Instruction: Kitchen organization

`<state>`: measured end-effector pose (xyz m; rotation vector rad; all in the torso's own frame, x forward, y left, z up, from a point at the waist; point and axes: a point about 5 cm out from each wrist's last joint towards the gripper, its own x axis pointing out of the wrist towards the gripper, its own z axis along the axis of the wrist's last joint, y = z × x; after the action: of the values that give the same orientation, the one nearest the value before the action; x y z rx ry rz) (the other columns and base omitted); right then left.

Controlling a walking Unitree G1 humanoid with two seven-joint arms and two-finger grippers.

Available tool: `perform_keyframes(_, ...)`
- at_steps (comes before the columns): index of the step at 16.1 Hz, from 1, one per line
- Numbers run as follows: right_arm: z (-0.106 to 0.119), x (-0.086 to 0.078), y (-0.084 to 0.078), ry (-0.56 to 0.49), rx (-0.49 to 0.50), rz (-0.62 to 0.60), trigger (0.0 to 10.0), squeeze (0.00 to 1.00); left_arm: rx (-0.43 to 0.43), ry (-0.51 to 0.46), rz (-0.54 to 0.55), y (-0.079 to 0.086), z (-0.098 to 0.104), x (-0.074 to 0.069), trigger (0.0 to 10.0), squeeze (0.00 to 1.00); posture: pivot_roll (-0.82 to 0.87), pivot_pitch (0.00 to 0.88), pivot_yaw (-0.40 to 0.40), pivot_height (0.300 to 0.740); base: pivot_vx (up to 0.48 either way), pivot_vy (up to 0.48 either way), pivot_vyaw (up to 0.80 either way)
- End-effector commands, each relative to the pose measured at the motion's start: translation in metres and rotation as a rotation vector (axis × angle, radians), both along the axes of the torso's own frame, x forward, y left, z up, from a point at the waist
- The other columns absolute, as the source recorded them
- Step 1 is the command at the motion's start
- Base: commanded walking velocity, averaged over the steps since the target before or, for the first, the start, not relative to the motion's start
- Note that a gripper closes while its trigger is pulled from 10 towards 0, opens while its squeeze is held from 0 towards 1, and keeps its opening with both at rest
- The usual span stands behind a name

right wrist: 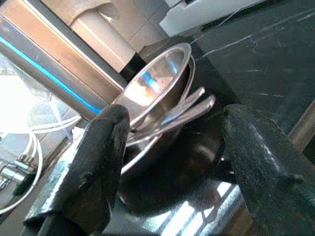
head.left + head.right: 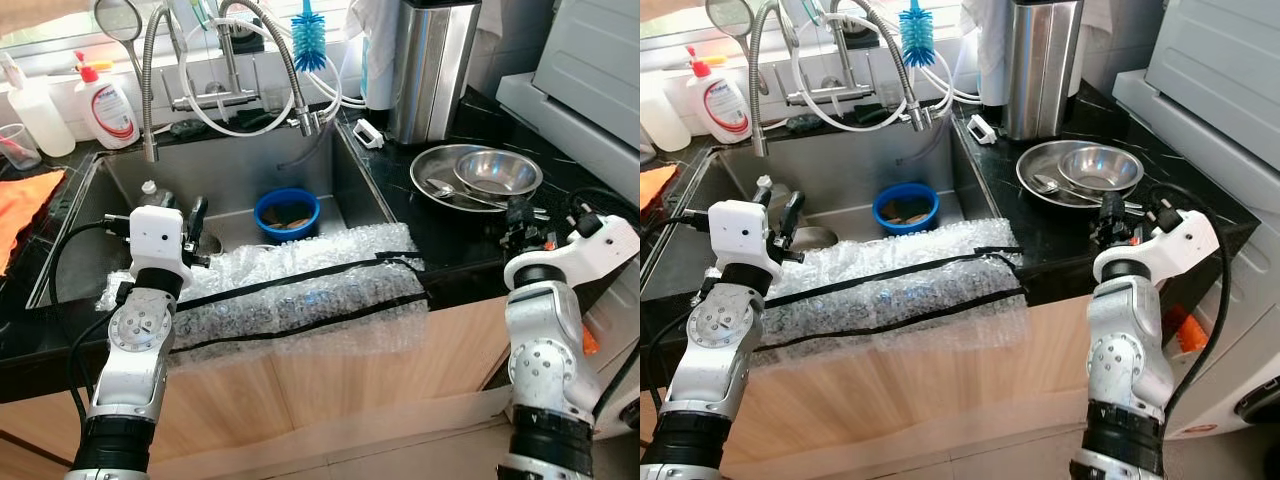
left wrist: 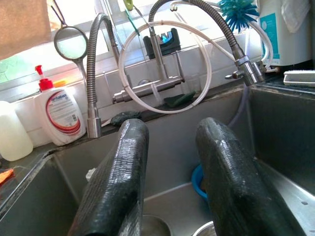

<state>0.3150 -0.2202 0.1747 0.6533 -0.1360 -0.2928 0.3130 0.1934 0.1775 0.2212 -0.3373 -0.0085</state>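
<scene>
Two steel bowls point(image 2: 480, 175) nested on black desk point(image 2: 470, 250) right of sink point(image 2: 230, 190), spoon handles point(image 1: 184, 110) running long toward right gripper point(image 2: 522, 222). Jaws open, empty, just short of handles. Left gripper point(image 2: 185, 215) over sink, open, empty.

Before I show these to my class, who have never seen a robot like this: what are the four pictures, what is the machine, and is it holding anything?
It is a walking robot with two silver arms, each ending in two black fingers. The two wide pictures come from cameras in its head, looking down at a kitchen counter. The other two come from cameras on its wrists, looking along the fingers. The left gripper hangs over the sink, open and empty. The right gripper is open beside a metal plate that carries a steel bowl and spoons. A blue bowl sits in the sink, and bubble wrap covers its front edge. Nothing is held.
</scene>
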Motion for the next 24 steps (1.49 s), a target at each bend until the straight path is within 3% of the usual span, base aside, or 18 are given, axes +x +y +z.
perform_keyframes(1, 0.002, 0.003, 0.000, -0.005, 0.013, -0.004, 10.0, 0.00, 0.018, -0.016, -0.003, 0.003, 0.004, 0.000, 10.0, 0.00, -0.16, 0.000, 0.093, 0.740, 0.000, 0.000, 0.00)
perform_keyframes(7, -0.002, 0.007, 0.002, -0.005, 0.047, -0.011, 10.0, 0.00, 0.026, -0.016, -0.007, 0.002, 0.004, 0.000, 10.0, 0.00, -0.15, 0.000, 0.102, 0.740, 0.000, 0.000, 0.00)
perform_keyframes(13, -0.003, 0.010, 0.015, -0.028, 0.061, 0.043, 10.0, 0.00, 0.023, -0.021, -0.011, 0.001, 0.006, 0.000, 10.0, 0.00, -0.15, 0.000, 0.111, 0.740, 0.000, 0.000, 0.00)
perform_keyframes(24, 0.011, 0.009, 0.015, -0.115, -0.010, 0.035, 10.0, 0.00, 0.019, -0.019, -0.010, 0.000, 0.006, 0.000, 10.0, 0.00, -0.15, 0.000, 0.113, 0.740, 0.000, 0.000, 0.00)
